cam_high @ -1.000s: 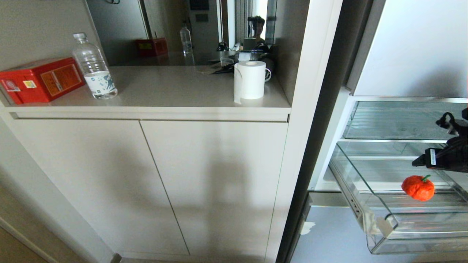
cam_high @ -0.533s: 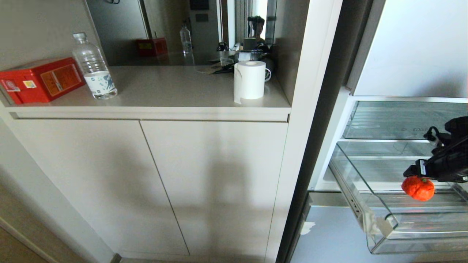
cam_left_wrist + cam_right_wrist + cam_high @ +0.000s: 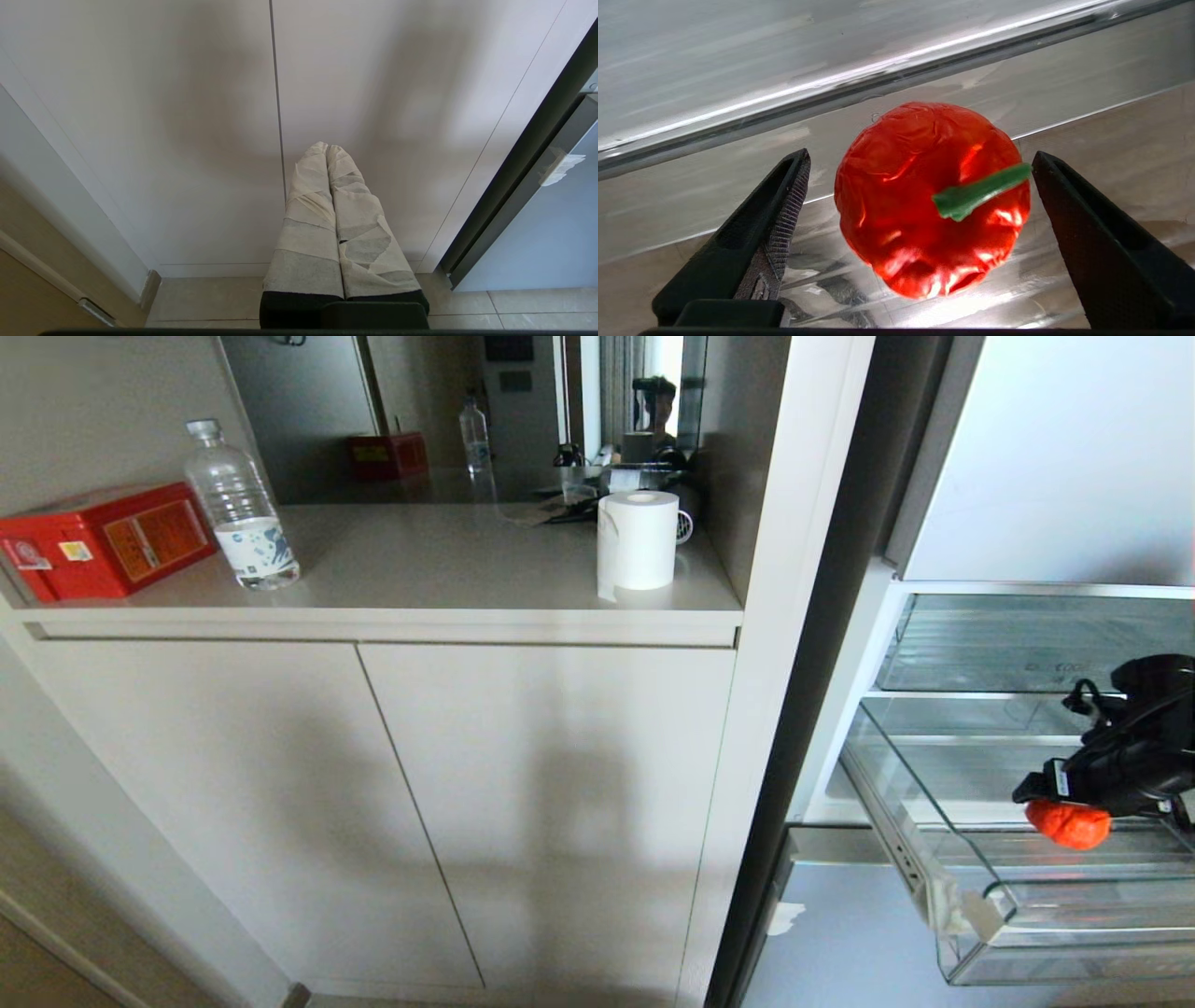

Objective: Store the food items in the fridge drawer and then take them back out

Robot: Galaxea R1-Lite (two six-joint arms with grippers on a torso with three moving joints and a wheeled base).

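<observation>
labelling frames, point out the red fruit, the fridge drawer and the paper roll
red fruit [image 3: 924,200]: right wrist view, wrinkled skin
fridge drawer [image 3: 1055,957]: head view, front lip
paper roll [image 3: 638,546]: head view, side of the roll

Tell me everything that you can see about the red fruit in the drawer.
The red fruit is round, orange-red and wrinkled, with a glossy skin that looks like plastic, and a short green stem lying tilted across its top. It lies inside the pulled-out clear fridge drawer, on its ribbed bottom. The right gripper is open, one finger on each side of the fruit; a gap shows on one side, and the stem tip reaches the other finger.
</observation>
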